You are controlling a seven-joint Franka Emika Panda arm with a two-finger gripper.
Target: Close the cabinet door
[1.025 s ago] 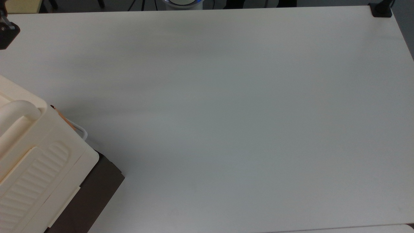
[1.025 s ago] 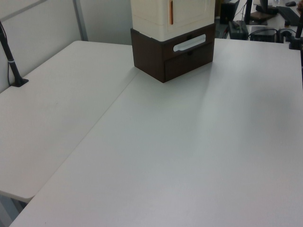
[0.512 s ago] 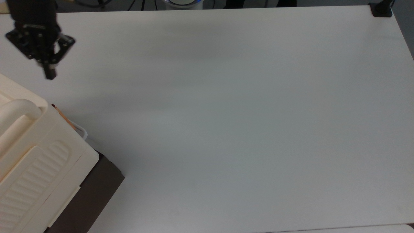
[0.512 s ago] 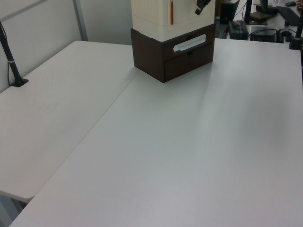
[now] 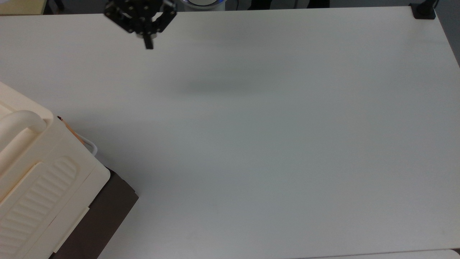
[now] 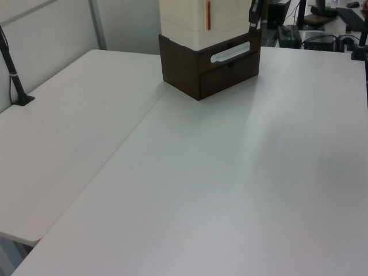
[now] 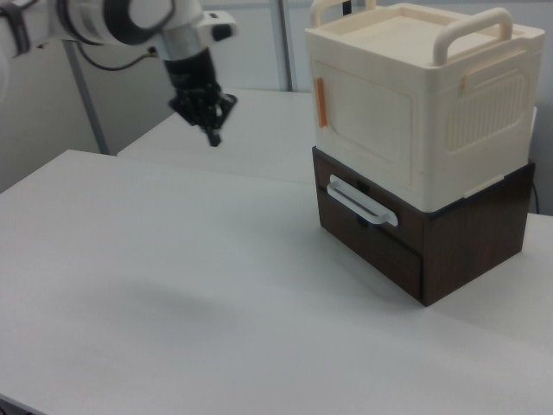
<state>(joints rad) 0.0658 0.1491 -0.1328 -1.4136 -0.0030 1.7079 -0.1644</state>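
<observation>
One gripper [image 5: 148, 45], one cabinet [image 5: 43, 172], one white table [image 5: 269, 144].

Top view: the gripper, black, hangs over the table's far edge toward the top view's left, fingertips pointing down at the bare surface; its fingers read as a single dark tip, drawn together with nothing between them. The cabinet occupies the near left corner of the top view, well apart from the gripper: cream upper unit with a thick rounded handle [image 5: 16, 124], a ribbed panel [image 5: 37, 196] and a dark brown base [image 5: 104, 219]. A thin tan strip along the cream unit's far side marks the edge of the cabinet door [image 5: 72, 132], lying flush against the body (a white drawer pull shows just beyond it).

Left view: the cabinet stands at the far end of the table, cream unit on top of the brown base [image 6: 210, 69]. An orange fitting [image 6: 208, 15] runs upright on the cream front. The gripper's dark tip [image 6: 252, 20] shows at the cabinet's right side in the left view, up near the frame's top.

Right view: the cabinet sits at the right view's right, door [image 7: 367, 130] flat in its frame, orange fitting at its left edge, white drawer pull [image 7: 361, 201] on the base below. The gripper [image 7: 212, 134] hangs in the air to the left, above the table, well clear of the door, fingers pinched shut and empty.
</observation>
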